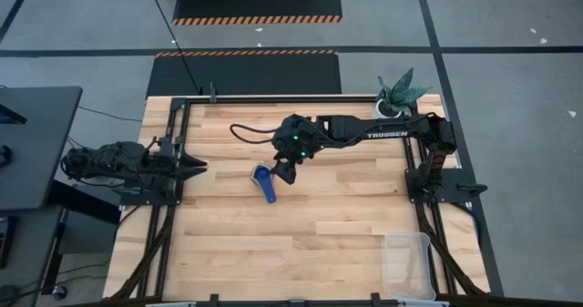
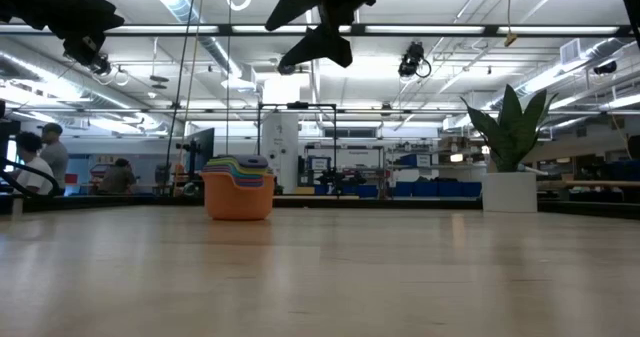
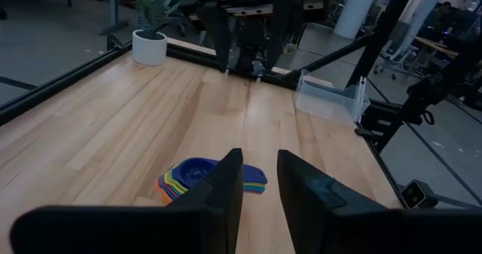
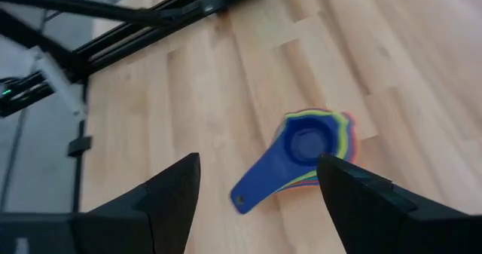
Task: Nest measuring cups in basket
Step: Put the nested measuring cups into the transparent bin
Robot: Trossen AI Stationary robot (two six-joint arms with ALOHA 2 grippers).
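The measuring cups (image 1: pixel 264 179) sit nested in one stack on the table's middle, the dark blue one on top with its handle toward the near edge; the stack rests on the orange cup's base (image 2: pixel 238 205). In the wrist views the stack (image 4: pixel 309 150) (image 3: pixel 199 177) lies ahead of the fingers. My right gripper (image 1: pixel 288 172) hovers open just right of and above the stack, touching nothing. My left gripper (image 1: pixel 196 168) waits at the left side, its fingers (image 3: pixel 260 190) slightly apart. The clear basket (image 1: pixel 407 263) stands at the near right corner.
A white plant pot (image 1: pixel 390 107) with a green plant stands at the far right corner. Black frame rails (image 1: pixel 173 207) run along the left, right and far edges. Bare wood lies between the stack and the basket. People sit beyond the table (image 2: pixel 40 157).
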